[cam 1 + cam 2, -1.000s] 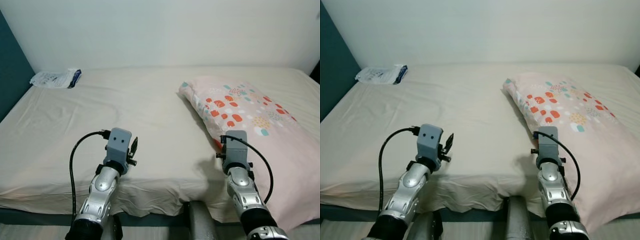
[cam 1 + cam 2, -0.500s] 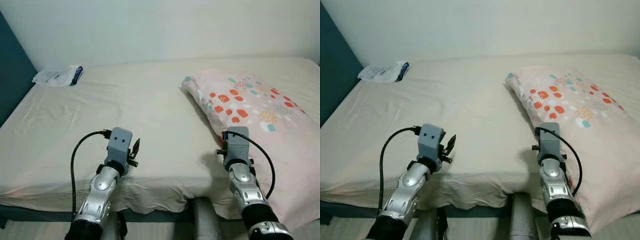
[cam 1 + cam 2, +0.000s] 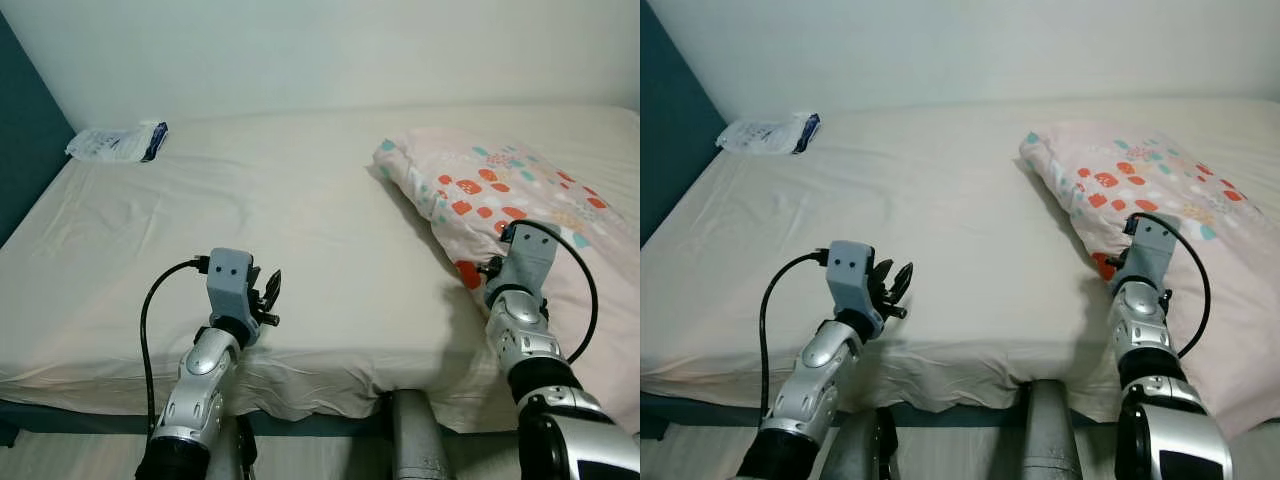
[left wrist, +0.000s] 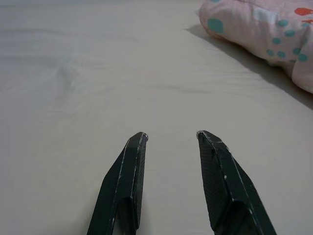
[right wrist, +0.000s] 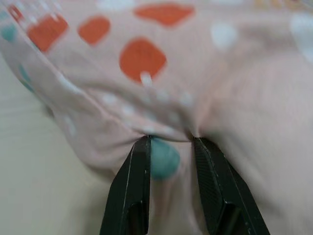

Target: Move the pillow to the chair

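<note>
A pink pillow with orange, teal and white spots lies on the right side of the bed. My right gripper is pressed into the pillow's near left edge, its fingers open around a bulging fold of the cover with a teal spot. In the left eye view the right wrist sits against that pillow edge. My left gripper hovers open just over the sheet near the bed's front edge, well left of the pillow, nothing between its fingers.
A white and blue plastic packet lies at the bed's far left corner. A dark teal wall runs along the bed's left side and a pale wall behind. The cream sheet between the grippers is bare and slightly wrinkled.
My right arm has moved forward and to the right, going from beside the pillow onto its near edge. The camera has shifted slightly. My left arm has barely moved.
</note>
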